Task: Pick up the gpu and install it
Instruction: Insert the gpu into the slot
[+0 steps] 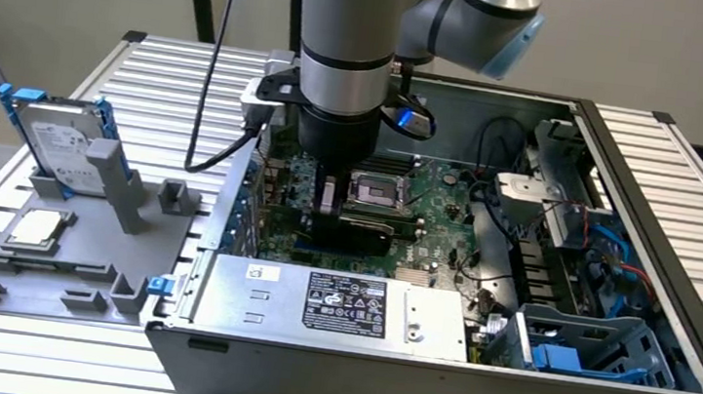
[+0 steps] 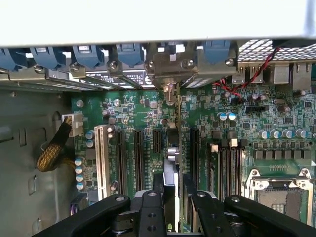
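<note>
A Universal Robots arm reaches down into an open computer case [image 1: 656, 288], its gripper [image 2: 170, 197] clamped on the gpu [image 2: 171, 163], which stands on edge over the motherboard [image 2: 276, 123]. In the wrist view the thin card runs between the black fingers [image 2: 150, 202] toward the case's rear wall, its silver bracket [image 2: 170, 64] meeting the row of blue slot clips, among the motherboard's expansion slots and beside the CPU socket [image 1: 375, 192]. Outside the case, off its wall at the exterior view's left, a grey fixture tray [image 1: 70, 265] holds a hard drive [image 1: 63, 142] with blue rails.
</note>
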`<state>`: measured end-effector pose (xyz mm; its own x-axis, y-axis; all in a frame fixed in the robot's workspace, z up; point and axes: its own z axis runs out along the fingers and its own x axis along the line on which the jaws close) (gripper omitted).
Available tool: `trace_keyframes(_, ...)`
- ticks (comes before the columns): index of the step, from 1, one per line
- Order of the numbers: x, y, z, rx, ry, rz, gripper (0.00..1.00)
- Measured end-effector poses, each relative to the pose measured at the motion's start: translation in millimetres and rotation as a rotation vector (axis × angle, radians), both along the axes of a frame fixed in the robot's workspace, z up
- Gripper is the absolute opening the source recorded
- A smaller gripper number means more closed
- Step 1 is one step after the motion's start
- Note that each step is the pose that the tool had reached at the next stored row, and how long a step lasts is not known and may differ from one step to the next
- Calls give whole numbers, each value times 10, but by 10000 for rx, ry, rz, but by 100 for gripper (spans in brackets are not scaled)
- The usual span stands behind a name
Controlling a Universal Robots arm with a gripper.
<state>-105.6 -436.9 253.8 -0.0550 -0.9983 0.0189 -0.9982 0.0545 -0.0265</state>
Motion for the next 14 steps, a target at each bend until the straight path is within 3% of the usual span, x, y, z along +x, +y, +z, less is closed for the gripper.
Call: trace_keyframes(14,-1,0,-47,-9,0,-1,26)
